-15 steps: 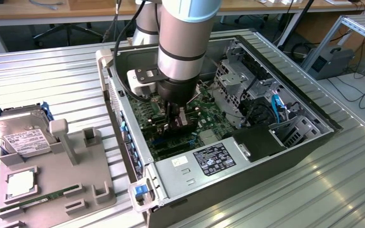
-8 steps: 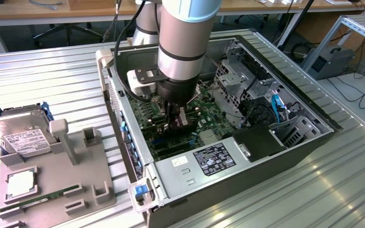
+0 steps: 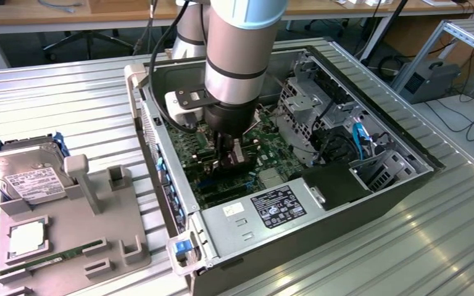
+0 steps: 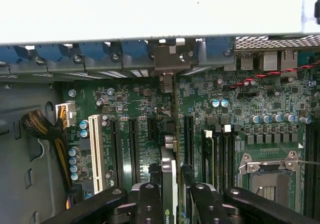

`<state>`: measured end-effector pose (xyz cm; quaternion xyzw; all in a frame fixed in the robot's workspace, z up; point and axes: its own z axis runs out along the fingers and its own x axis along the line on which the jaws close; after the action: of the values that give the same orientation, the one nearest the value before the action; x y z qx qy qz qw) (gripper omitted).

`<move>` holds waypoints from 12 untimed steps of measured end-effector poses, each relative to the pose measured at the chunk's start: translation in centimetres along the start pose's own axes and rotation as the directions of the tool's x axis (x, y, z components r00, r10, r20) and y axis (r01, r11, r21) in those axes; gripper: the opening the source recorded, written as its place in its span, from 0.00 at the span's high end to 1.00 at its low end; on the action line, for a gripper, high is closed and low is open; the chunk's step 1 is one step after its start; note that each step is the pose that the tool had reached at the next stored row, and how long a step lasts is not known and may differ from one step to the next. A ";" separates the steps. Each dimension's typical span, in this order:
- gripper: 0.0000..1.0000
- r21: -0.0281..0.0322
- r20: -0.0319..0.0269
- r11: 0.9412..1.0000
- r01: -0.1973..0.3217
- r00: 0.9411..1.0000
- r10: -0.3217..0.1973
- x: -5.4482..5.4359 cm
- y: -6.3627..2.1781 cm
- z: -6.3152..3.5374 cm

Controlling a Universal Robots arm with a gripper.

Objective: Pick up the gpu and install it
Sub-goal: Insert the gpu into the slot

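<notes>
The gpu (image 4: 168, 176) stands on edge between my fingers, a thin dark card with a silver top edge, running toward the case's rear slot openings. My gripper (image 4: 174, 204) is shut on the gpu, one black finger (image 4: 150, 204) on each side. The card sits among the black expansion slots (image 4: 134, 149) of the green motherboard (image 4: 220, 119); whether it is seated in a slot I cannot tell. In the exterior view my gripper (image 3: 230, 154) reaches down into the open computer case (image 3: 385, 185), with the dark gpu (image 3: 239, 161) just above the board.
The power supply (image 3: 280, 206) and a metal drive cage (image 3: 303, 102) flank the board. A white slot (image 4: 95, 151), a cable bundle (image 4: 40, 126) and the processor socket (image 4: 270, 169) lie near the card. At the exterior view's left, a grey fixture (image 3: 72, 240) holds a hard drive (image 3: 27, 176) and a memory stick (image 3: 44, 262).
</notes>
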<state>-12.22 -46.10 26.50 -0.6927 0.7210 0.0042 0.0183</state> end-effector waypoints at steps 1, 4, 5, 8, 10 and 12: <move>0.73 0.000 0.000 1.000 0.002 1.000 -0.002 0.0 0.00 -0.05; 0.73 0.000 0.000 1.000 0.006 1.000 -0.006 0.0 0.00 -0.16; 0.73 0.000 0.000 1.000 0.007 1.000 -0.007 0.0 0.00 -0.17; 0.73 0.000 0.000 1.000 0.007 1.000 -0.007 0.0 0.00 -0.18; 0.73 0.000 0.000 1.000 0.007 1.000 -0.007 0.0 0.00 -0.18; 0.73 -0.001 -0.001 1.000 0.007 1.000 -0.007 0.0 0.00 -0.37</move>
<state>-12.22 -46.11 26.87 -0.6953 0.7185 0.0042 0.0177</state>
